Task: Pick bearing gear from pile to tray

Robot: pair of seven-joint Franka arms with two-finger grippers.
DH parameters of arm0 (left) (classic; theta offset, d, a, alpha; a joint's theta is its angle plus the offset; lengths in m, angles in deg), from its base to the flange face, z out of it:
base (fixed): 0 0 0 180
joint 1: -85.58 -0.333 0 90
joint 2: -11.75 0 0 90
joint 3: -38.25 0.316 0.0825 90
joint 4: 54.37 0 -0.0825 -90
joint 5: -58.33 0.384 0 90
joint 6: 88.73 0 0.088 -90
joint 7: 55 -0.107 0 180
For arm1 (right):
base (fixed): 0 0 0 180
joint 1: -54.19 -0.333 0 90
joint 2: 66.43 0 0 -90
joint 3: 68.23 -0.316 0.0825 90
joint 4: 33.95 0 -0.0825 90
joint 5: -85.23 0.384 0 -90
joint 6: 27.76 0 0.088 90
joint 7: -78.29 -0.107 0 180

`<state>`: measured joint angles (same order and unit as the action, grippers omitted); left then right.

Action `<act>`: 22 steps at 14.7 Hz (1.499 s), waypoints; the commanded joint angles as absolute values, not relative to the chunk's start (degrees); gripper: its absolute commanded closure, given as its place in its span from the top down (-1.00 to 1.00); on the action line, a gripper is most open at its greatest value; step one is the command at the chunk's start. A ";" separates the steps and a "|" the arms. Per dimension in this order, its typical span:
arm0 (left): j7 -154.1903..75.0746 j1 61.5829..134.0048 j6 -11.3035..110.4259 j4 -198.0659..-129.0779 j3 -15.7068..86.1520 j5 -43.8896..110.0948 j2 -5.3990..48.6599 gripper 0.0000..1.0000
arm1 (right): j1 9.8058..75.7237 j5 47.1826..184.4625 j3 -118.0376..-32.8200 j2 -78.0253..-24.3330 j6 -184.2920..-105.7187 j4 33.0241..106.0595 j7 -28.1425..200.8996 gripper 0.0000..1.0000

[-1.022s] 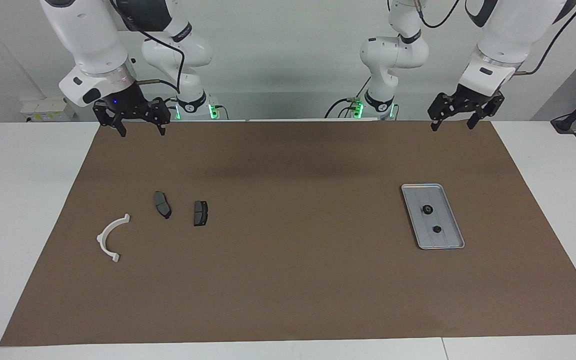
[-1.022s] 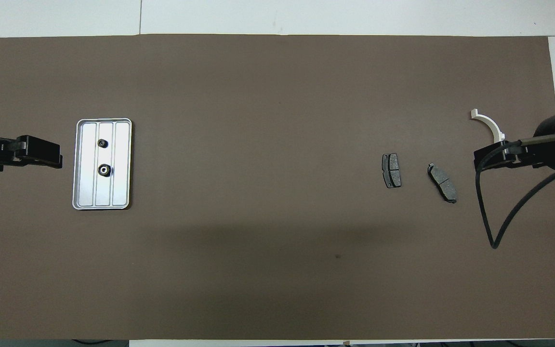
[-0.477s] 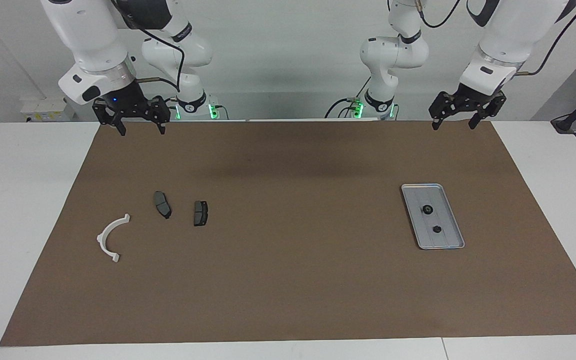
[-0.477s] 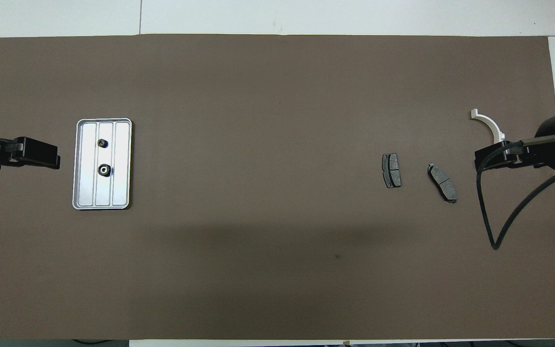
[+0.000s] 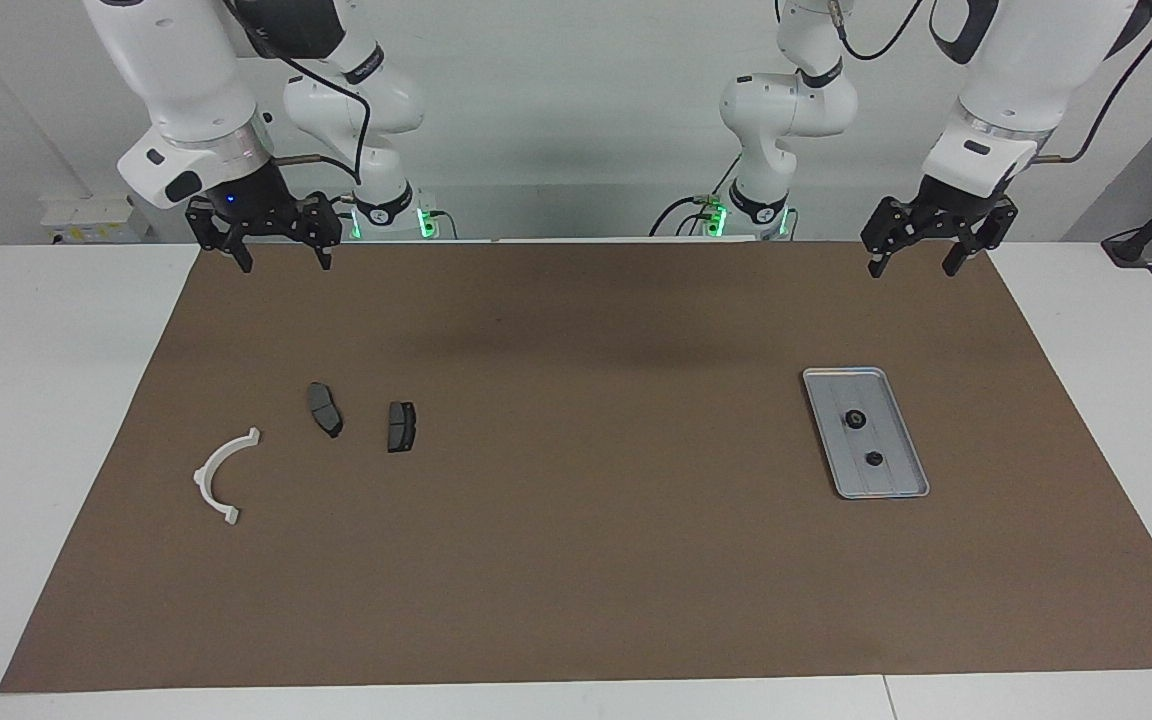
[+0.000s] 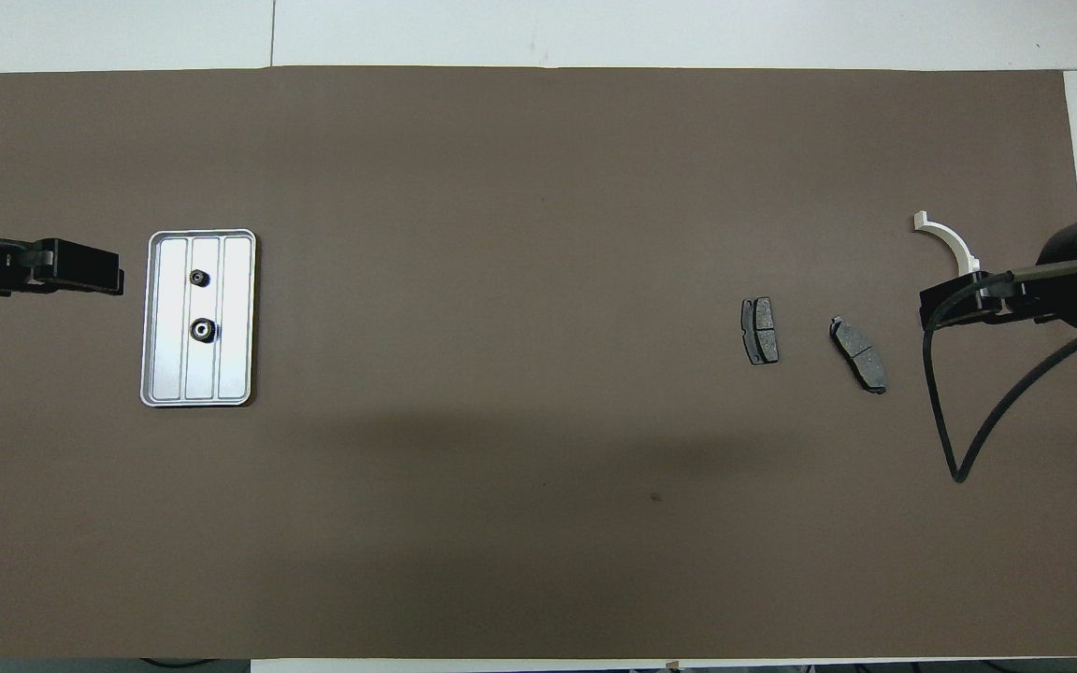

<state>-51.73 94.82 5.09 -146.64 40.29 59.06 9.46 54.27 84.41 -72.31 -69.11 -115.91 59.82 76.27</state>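
The silver tray (image 5: pixel 841 373) lies on the brown mat toward the left arm's end; it also shows in the overhead view (image 6: pixel 237 318). Two small black round pieces (image 5: pixel 854 419) (image 5: pixel 874 458) lie in it. Toward the right arm's end lie a white arc bracket (image 5: pixel 204 470) and two dark brake pads (image 5: pixel 324 408) (image 5: pixel 401 426). My left gripper (image 5: pixel 913 262) is open and empty, raised over the mat's edge by the robots. My right gripper (image 5: pixel 283 262) is open and empty, raised over the mat's edge at its own end.
The brown mat (image 5: pixel 576 560) covers most of the white table. The right arm's black cable (image 6: pixel 945 402) hangs in a loop beside the brake pads (image 6: pixel 858 353) in the overhead view.
My left gripper has shifted slightly. The right gripper has barely moved. The parts and the tray lie as before.
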 commanded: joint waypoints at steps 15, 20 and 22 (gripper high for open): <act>-52.80 94.54 9.53 -151.76 40.27 58.86 7.18 1.00 | 54.63 86.02 -72.01 -70.04 -117.14 60.62 75.57 1.00; -52.80 94.63 9.26 -151.58 40.27 58.85 7.26 1.00 | 54.72 86.02 -72.01 -70.04 -117.23 60.62 75.57 1.00; -52.80 94.63 7.43 -151.23 40.27 58.85 7.35 1.00 | 54.63 86.02 -72.01 -70.04 -117.23 60.54 75.57 1.00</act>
<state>-51.93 94.82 8.18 -149.63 40.28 59.04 8.92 54.41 84.41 -72.09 -69.11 -116.01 59.82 76.27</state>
